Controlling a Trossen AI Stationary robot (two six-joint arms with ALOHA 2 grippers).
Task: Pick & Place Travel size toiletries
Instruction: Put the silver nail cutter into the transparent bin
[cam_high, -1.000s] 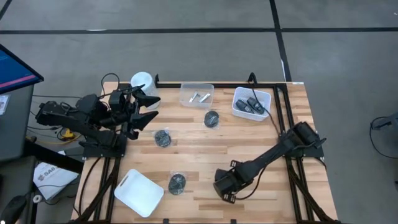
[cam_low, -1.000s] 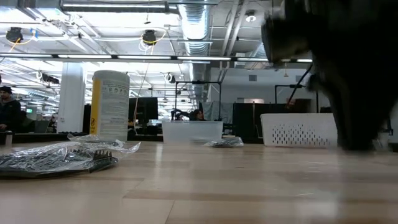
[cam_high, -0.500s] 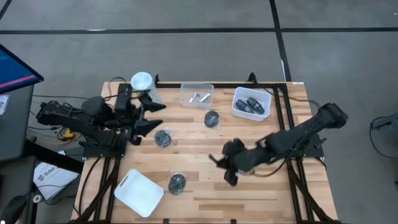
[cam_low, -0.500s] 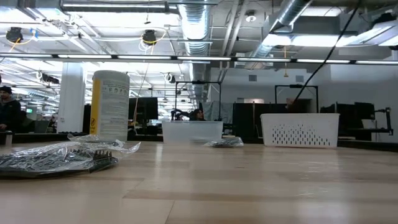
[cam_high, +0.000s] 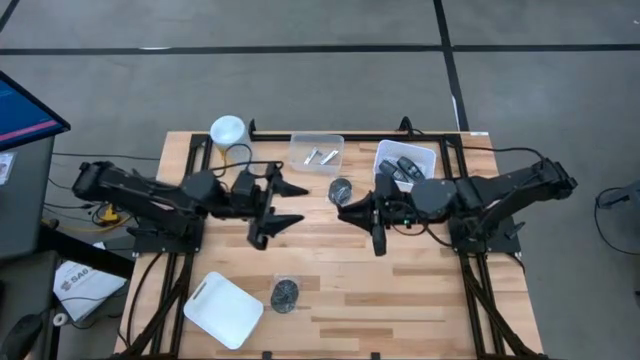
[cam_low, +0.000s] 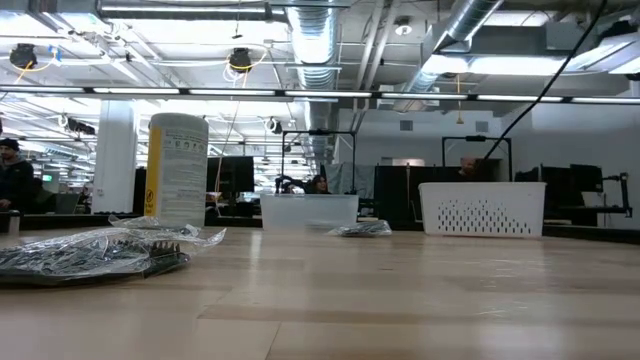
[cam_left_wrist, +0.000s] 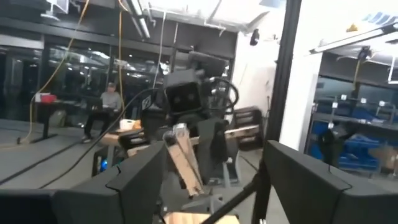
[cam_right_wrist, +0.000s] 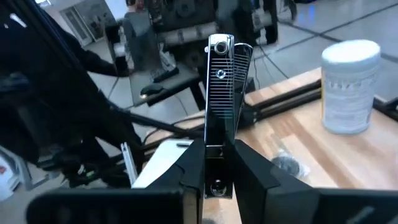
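Note:
My right gripper (cam_high: 350, 208) hovers over the table's middle, shut on a thin dark oblong piece (cam_right_wrist: 221, 93) with fine lines across it. My left gripper (cam_high: 287, 205) faces it from the left, open and holding nothing; its fingers (cam_left_wrist: 137, 180) frame the right arm. One wrapped dark round lump (cam_high: 340, 190) lies behind the grippers and another (cam_high: 285, 293) near the front edge. A clear box (cam_high: 316, 153) holds two silvery tubes. A white basket (cam_high: 405, 165) holds dark pieces. My right gripper pinches the dark oblong piece by one end (cam_right_wrist: 217, 152) between its two fingers (cam_right_wrist: 193, 168). The rest of the piece sticks out past the fingertips. The fingers point about level toward the table's left. The piece is lifted clear of the table.
The pale-yellow canister with a white lid (cam_high: 228, 130) stands at the far left corner. A white tray (cam_high: 224, 310) lies at the near left. In the low view a wrapped dark item (cam_low: 90, 250) lies close by on the left. Bare wood stretches along the near right.
My right gripper has risen from the table's near edge and swung toward the far edge, turning until it points left. My left gripper has reached from the left side toward the table's middle. It now stands over the spot where a third wrapped lump lay.

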